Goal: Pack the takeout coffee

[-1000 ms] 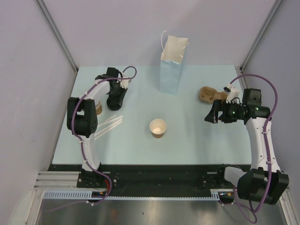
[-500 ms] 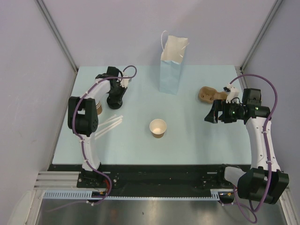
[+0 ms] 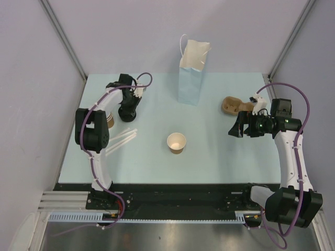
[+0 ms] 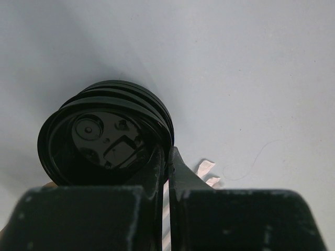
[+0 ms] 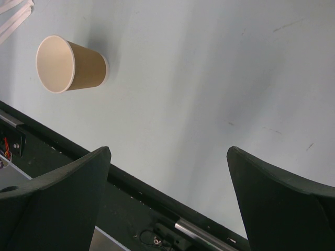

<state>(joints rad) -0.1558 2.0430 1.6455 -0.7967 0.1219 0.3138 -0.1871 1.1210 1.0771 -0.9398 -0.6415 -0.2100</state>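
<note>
While the pale blue table (image 3: 220, 157) sits boxed in by plain greyish walls (image 3: 131, 31), the left claw (image 4: 167, 157) is pinching the rim of the black lid stack (image 4: 104, 130) back-left, the right claw (image 5: 168, 150) is spread wide, and the lidless coffee cup (image 3: 176, 143) stands mid-table, in front of the paper bag (image 3: 192, 73).

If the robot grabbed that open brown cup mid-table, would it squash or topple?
Probably light: the paper cup looks empty. With no lid stiffening its open rim, a hard squeeze would likely dent it. It tapers to a narrower base, so a sideways nudge might tip it.
</note>
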